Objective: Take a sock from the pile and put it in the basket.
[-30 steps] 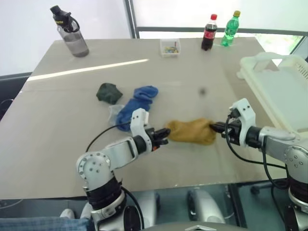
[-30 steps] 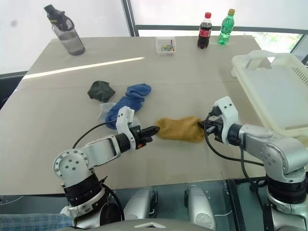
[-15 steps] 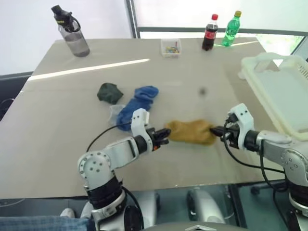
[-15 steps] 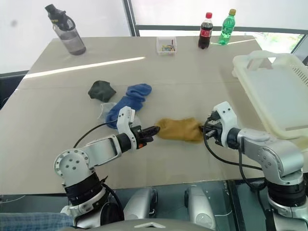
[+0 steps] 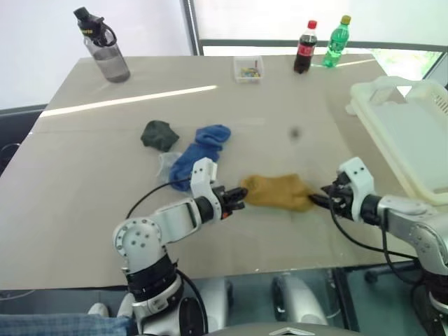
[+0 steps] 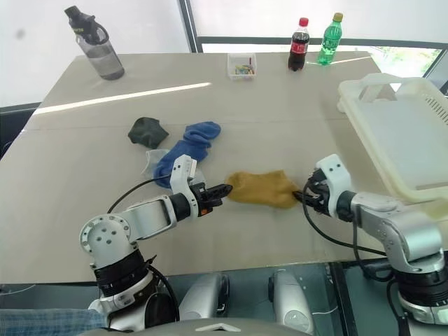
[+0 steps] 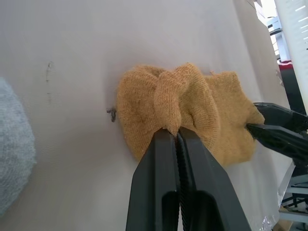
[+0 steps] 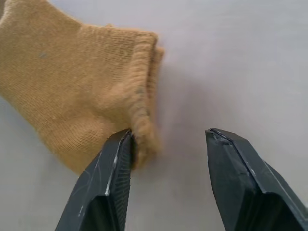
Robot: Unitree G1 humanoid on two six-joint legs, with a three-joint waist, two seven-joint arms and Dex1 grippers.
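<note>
Mustard-yellow sock [image 5: 278, 192] flat on the tabletop [image 5: 280, 112].
Left gripper [image 7: 176, 134] pinches its left end (fabric bunched); right gripper [image 8: 168, 139] spread at its right cuff.

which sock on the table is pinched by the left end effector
The mustard-yellow sock: the left end effector is shut on its bunched edge. The blue sock and dark green wad lie untouched.
</note>
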